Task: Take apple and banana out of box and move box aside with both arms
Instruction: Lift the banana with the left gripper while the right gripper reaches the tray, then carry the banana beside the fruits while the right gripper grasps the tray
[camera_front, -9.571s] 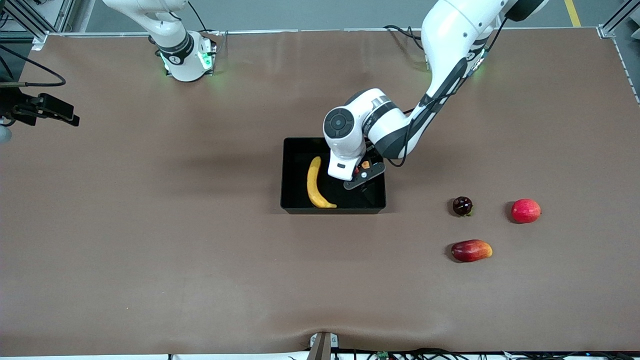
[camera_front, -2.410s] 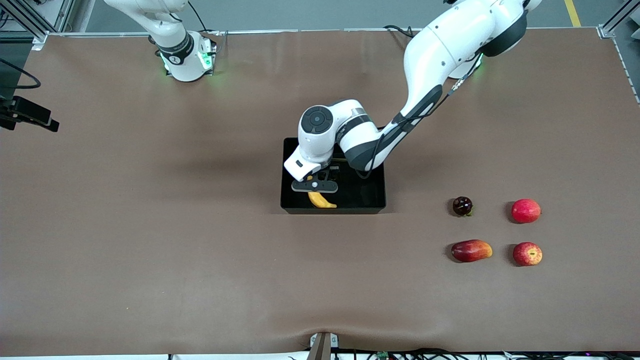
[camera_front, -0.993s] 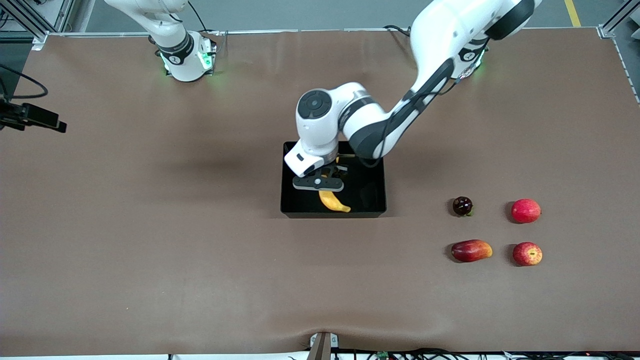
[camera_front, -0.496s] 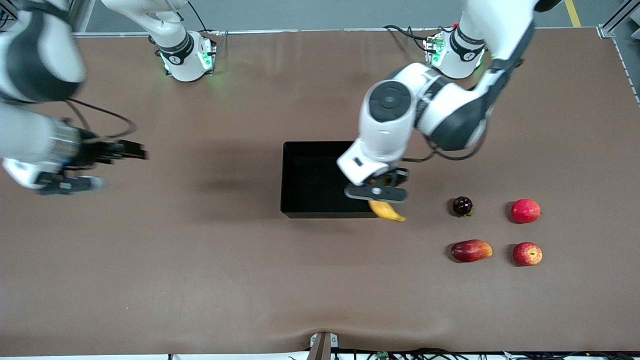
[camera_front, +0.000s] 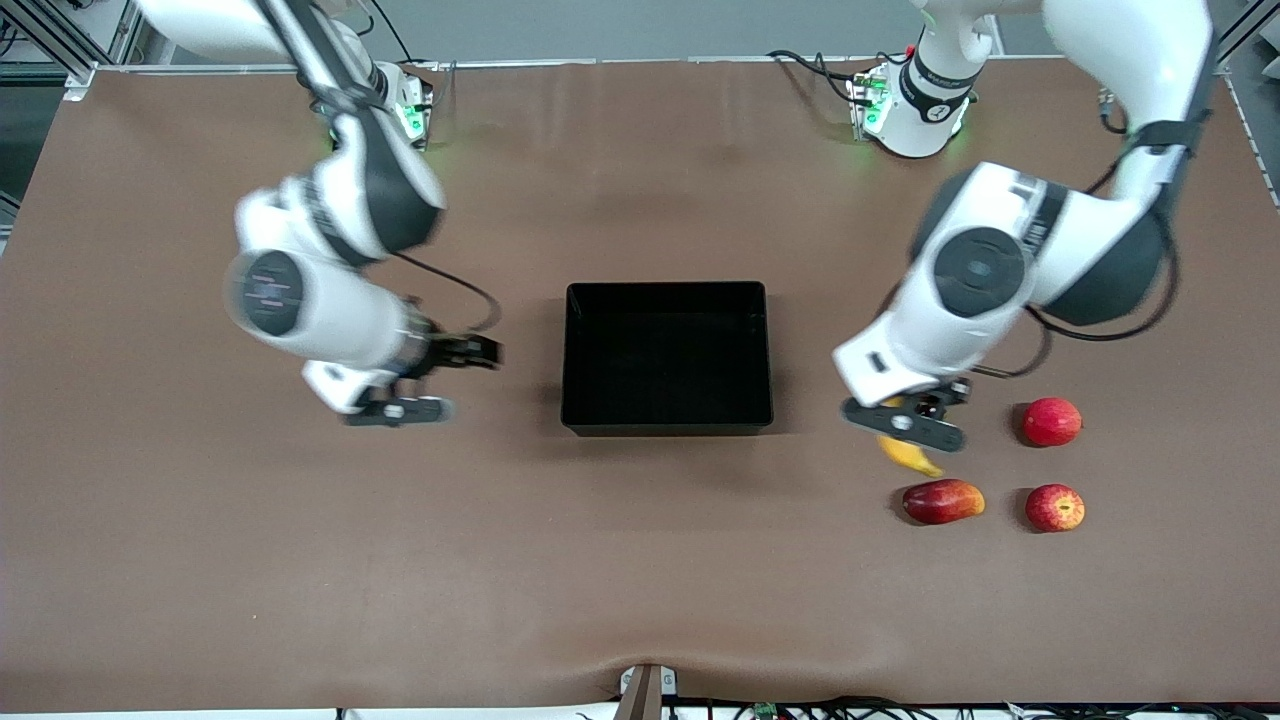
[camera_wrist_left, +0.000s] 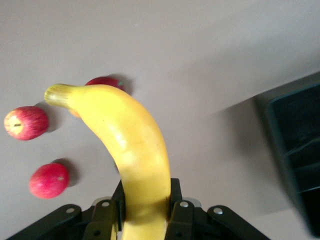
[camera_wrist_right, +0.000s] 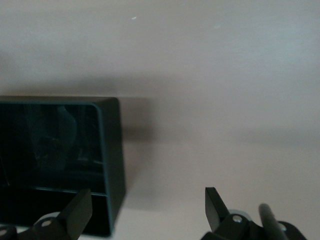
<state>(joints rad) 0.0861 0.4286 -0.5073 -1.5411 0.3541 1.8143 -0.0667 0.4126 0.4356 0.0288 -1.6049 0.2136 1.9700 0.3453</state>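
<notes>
My left gripper (camera_front: 920, 412) is shut on the yellow banana (camera_front: 910, 456) and holds it in the air over the table by the loose fruits, above the mango. In the left wrist view the banana (camera_wrist_left: 131, 145) sticks out from between the fingers (camera_wrist_left: 176, 192) of the left gripper (camera_wrist_left: 145, 215). The streaked apple (camera_front: 1054, 507) lies on the table nearer to the front camera than the plain red fruit; it also shows in the left wrist view (camera_wrist_left: 26, 122). The black box (camera_front: 667, 360) stands empty at mid-table. My right gripper (camera_front: 480, 353) is open and empty beside the box toward the right arm's end; the right wrist view shows the gripper (camera_wrist_right: 146, 200) near the box's corner (camera_wrist_right: 112, 160).
A red-and-yellow mango (camera_front: 942, 501) and a plain red round fruit (camera_front: 1051, 421) lie by the apple at the left arm's end of the table. In the left wrist view the red fruit (camera_wrist_left: 48, 180) and the box (camera_wrist_left: 295, 145) show too.
My left gripper has lifted the banana out of the box and carried it toward the left arm's end, over the fruits. My right arm has swung in from the table's edge to beside the box.
</notes>
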